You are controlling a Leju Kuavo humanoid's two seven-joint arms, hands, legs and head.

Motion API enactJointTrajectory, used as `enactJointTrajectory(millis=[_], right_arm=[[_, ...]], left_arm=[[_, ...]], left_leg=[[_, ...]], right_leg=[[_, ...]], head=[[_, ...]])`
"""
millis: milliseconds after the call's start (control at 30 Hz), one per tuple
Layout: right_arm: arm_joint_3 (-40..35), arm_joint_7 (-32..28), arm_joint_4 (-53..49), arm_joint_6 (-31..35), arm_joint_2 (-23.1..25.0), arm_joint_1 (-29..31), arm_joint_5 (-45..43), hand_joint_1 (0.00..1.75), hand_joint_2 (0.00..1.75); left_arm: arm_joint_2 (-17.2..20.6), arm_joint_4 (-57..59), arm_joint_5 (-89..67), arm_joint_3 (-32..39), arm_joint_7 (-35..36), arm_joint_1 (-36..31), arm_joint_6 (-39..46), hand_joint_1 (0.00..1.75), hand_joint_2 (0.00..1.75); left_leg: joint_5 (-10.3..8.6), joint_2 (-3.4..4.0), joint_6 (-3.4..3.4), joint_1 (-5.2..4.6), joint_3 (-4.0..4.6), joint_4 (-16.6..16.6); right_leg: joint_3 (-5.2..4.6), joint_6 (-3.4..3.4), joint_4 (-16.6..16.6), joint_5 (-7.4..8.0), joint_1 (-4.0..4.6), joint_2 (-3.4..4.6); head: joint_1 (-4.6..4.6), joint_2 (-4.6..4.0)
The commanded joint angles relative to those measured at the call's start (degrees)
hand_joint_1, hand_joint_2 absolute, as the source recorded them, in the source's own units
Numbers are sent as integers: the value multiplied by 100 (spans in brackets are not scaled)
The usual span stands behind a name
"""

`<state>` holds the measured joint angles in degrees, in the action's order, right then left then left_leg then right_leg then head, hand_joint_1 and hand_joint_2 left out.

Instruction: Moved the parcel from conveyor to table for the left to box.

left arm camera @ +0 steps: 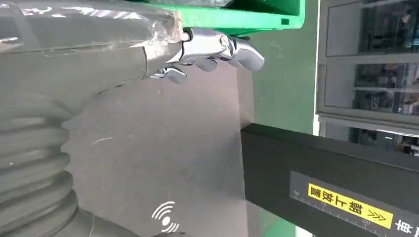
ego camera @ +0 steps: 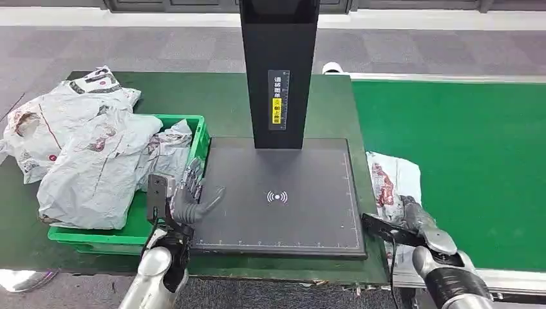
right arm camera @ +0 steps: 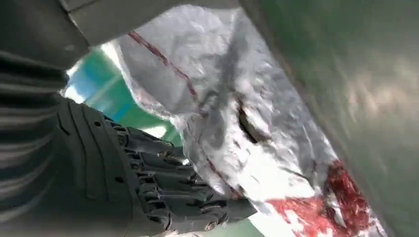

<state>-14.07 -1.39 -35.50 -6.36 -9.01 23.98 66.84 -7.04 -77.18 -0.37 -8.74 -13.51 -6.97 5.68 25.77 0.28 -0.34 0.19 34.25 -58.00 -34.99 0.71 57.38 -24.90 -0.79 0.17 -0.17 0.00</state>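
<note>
A grey-tiled floor runs across the top of the head view, behind a green surface on which a dark scanning pad lies at centre frame, a white signal mark printed on it and a black column with a yellow label rising from its far edge. At right, the green conveyor fills the frame from the pad's edge to the border. The parcel, a crumpled white-and-grey plastic mailer with red print, lies on the conveyor at its left edge, just beside the pad, in the lower right of the frame. The robot's right hand is moving over the parcel's near end; in the right wrist view its dark fingers are curled against the wrinkled plastic, though whether they actually grip it cannot be told. At lower left, the left hand hovers over the near left corner of the pad, its fingers spread apart and holding nothing, the thumb pointing toward the signal mark; the left wrist view shows its silver fingertips above the pad. Left of the pad stands a green box heaped with similar grey mailers, more of them spilling onto the surface in the upper left.
</note>
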Motion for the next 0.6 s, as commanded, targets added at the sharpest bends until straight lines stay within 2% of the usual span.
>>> enactJointTrajectory(millis=[33, 233, 300, 400, 600], right_arm=[[-397, -324, 662, -43, 481, -54, -160, 175, 175], [-359, -381, 488, 64, 437, 75, -268, 175, 175], [-359, -381, 488, 64, 437, 75, -268, 175, 175], [-356, -383, 437, 82, 416, 60, -284, 175, 175], [-268, -440, 408, 103, 273, 231, -399, 175, 175]], left_arm=[[-53, 364, -13, 191, -23, -168, -50, 0, 175], [-116, 200, -105, 291, -19, -36, -4, 0, 175], [-116, 200, -105, 291, -19, -36, -4, 0, 175], [-132, 215, -130, 316, -20, -38, -8, 0, 175], [-129, 263, -147, 364, -19, -93, -16, 0, 175]], left_leg=[[6, 18, -9, 14, -36, 19], [32, 83, -43, 23, -42, 15], [33, 85, -46, 29, -36, 19], [33, 76, -49, 44, -80, 31], [38, 85, -60, 51, -71, 20]], right_leg=[[31, -12, -22, 2, 15, 18], [18, -34, -3, -1, 12, 89], [15, -40, -1, -4, 18, 87], [34, -58, -6, -13, 33, 77], [22, -71, 14, -20, 39, 86]], head=[[2, 0], [0, 0], [-2, 0], [0, 0], [0, 0]])
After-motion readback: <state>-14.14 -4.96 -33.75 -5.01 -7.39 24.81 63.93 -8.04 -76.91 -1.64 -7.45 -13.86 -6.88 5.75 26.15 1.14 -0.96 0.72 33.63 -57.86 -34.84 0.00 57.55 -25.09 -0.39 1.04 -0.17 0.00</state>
